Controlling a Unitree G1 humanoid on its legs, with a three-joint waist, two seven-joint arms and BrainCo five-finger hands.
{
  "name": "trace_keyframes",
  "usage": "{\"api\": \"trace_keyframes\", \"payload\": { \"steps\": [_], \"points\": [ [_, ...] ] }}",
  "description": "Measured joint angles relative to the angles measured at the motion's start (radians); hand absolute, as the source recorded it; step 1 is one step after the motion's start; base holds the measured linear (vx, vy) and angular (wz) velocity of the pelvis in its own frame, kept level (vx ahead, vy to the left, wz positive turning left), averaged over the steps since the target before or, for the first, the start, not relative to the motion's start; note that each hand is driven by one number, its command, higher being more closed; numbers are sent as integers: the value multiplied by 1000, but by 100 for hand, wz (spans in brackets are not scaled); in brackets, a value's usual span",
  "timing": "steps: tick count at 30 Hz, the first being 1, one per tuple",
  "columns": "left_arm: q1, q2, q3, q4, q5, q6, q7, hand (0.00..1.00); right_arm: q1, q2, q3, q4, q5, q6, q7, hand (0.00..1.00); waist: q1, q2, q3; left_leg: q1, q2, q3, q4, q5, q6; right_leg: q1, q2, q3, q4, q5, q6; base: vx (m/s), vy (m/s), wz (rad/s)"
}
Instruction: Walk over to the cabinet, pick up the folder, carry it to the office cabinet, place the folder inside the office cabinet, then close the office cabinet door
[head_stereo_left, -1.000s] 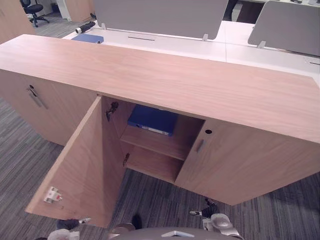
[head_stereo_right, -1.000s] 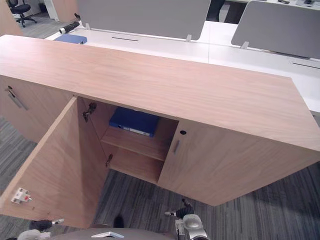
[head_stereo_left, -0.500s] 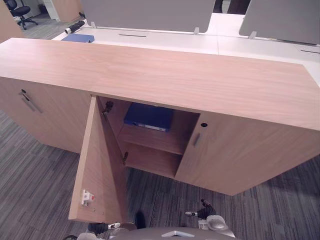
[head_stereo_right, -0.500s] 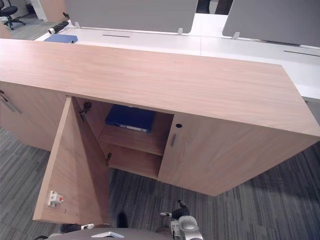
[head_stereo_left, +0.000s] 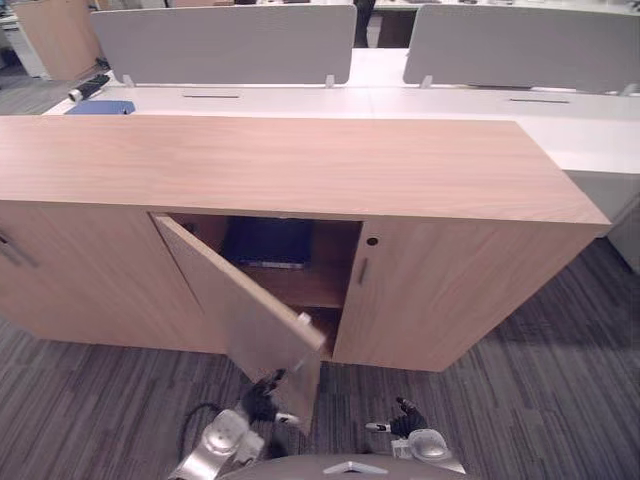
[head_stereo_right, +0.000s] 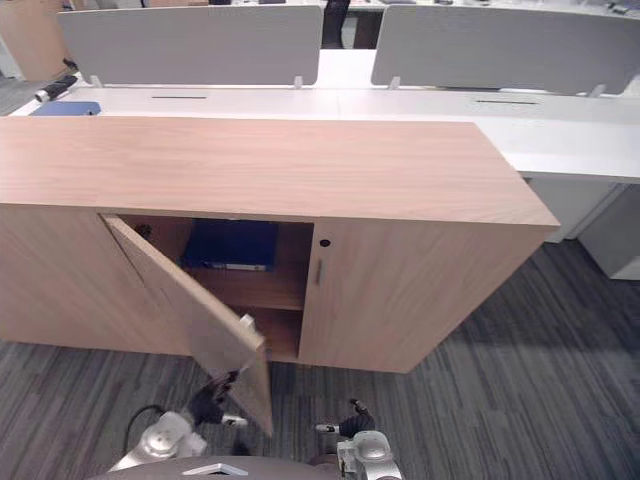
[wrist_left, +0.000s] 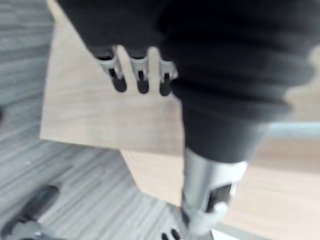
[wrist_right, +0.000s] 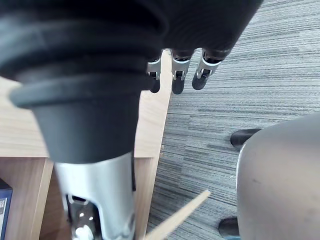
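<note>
The left hand (head_stereo_left: 262, 402) is held low before the cabinet (head_stereo_left: 300, 165), just beside the lower free corner of the door (head_stereo_left: 240, 305). Its fingers (wrist_left: 141, 80) are relaxed and nothing is gripped; the door's wood face is seen just past their tips, though whether it is touched cannot be told. The right hand (head_stereo_left: 406, 420) is hung low over the carpet (head_stereo_left: 540, 400), apart from the door, its fingers (wrist_right: 178, 70) likewise relaxed and nothing held.

The door is hinged on its left side and is left partly open, slanted out toward the robot. Behind it, the folder (head_stereo_right: 230, 244), blue, is laid flat on the upper shelf (head_stereo_right: 265, 290) inside the cabinet. A lower compartment is seen beneath that shelf. The right door (head_stereo_left: 460, 290) is shut, with a slim handle (head_stereo_left: 362, 271) near its inner edge.

Behind the cabinet, white desks (head_stereo_left: 300, 98) are set with 2 grey screens (head_stereo_left: 225, 45), and 1 other folder (head_stereo_left: 98, 107), also blue, is laid on the desk at the far left.
</note>
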Motion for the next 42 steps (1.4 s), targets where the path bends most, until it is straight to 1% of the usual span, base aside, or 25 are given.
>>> {"api": "trace_keyframes", "payload": {
  "steps": [5, 8, 12, 15, 16, 18, 21, 23, 25, 26, 31, 32, 34, 36, 38, 40, 42],
  "points": [
    [-71, -20, -42, 0, 0, -3, 0, 0, -9, 0, 0, 3, 1, 0, 0, 0, -26, 1, -6, 10, 2, 26, 0, -6, -1, 0, -3, 8, -6, 0, 0, 2, 5, -19],
    [-109, -25, -69, 0, -2, -3, 1, 0, -9, -2, -1, 12, 1, 1, -1, 0, -29, 1, -6, 10, 3, 25, 0, -7, -1, -1, -2, 8, -6, 0, 5, 0, 0, 0],
    [-119, -24, -73, 0, -6, -2, 4, 0, -10, -2, -2, 26, 2, 1, -2, 0, -31, -2, -9, 9, 3, 25, 0, -14, -2, -1, -3, 8, -8, 3, 21, 44, -23, 0],
    [-119, -22, -70, -9, -15, -2, 5, 0, -8, 0, -3, 28, 5, 2, -2, 0, -30, -8, -14, 8, 2, 25, 0, -22, -6, -1, -5, 8, -13, 21, 46, 71, -36, -1],
    [-119, -17, -65, -15, -21, -2, 6, 0, -7, 0, -4, 28, 9, 3, -3, 0, -29, -10, -15, 9, 2, 25, 0, -25, -6, -1, -6, 8, -16, 35, 57, 85, -44, -3],
    [-112, -12, -25, -27, -21, -2, 6, 0, -6, 0, -6, 29, 10, 3, -2, 0, -28, -10, -16, 9, 1, 25, 1, -29, -6, 4, -8, 6, -32, 58, 87, 104, -53, -4],
    [-109, -8, 41, -27, -19, -2, 11, 0, 0, -1, -20, 29, 11, 3, -2, 0, -25, -10, -18, 14, 4, 21, 1, -28, -5, 28, -4, -2, -64, 76, 104, 130, -55, 1],
    [-95, -2, 86, -22, -17, -2, 17, 0, 2, -2, -23, 31, 19, 4, -2, 0, -24, -10, -18, 26, 8, 18, 0, -30, -5, 43, 0, -6, -72, 77, 105, 97, -57, -5],
    [-90, 6, 104, 2, -2, -2, 24, 0, 3, -3, -23, 32, 21, 4, -2, 0, -23, -11, -18, 37, 11, 5, 0, -31, -5, 55, 4, -13, -73, 77, 105, 73, -64, 0],
    [-89, 14, 127, 29, 1, 0, 26, 0, 1, -2, -23, 36, 21, 3, -2, 0, -25, -12, -18, 40, 13, -7, 0, -32, -7, 60, 6, -35, -72, 76, 105, 41, -67, 8],
    [-64, 18, 221, 113, 19, 7, 42, 0, -12, -3, -30, 68, 44, 4, -2, 0, -24, -18, -15, 40, 16, -17, -2, -38, -16, 60, 7, -60, -68, 75, 102, -25, -51, 5],
    [-55, 17, 245, 130, 19, 12, 44, 0, -11, -1, -45, 69, 47, 4, -2, 0, -24, -19, -14, 41, 15, -22, -2, -44, -25, 61, 7, -63, -65, 73, 99, -53, -27, 7],
    [-40, 17, 280, 145, 20, 15, 46, 0, -10, 0, -50, 70, 50, 4, -2, 0, -22, -23, -11, 41, 15, -26, -2, -44, -25, 63, 7, -69, -63, 71, 95, -55, -24, 8],
    [-34, 16, 308, 176, 21, 20, 48, 0, -9, 0, -51, 70, 53, 4, -2, 0, -21, -28, -9, 45, 14, -31, -2, -44, -25, 70, 5, -81, -64, 60, 78, -51, -22, 8],
    [-21, 14, 350, 212, 31, 23, 54, 0, -10, -1, -52, 70, 59, 3, -2, 0, -18, -33, -9, 47, 14, -31, -2, -44, -25, 70, 5, -82, -65, 54, 72, -51, -22, 2],
    [-9, 14, 400, 254, 39, 28, 70, 0, -10, -1, -55, 70, 60, 3, -2, 0, -18, -38, -7, 47, 14, -29, -1, -45, -24, 70, 4, -81, -67, 52, 70, -16, -10, -1],
    [0, 14, 424, 264, 40, 31, 79, 0, -8, -1, -58, 71, 60, 3, -2, 0, -17, -41, -7, 46, 14, -27, -1, -46, -23, 70, 4, -80, -69, 52, 69, 0, 0, 0]
  ]
}}
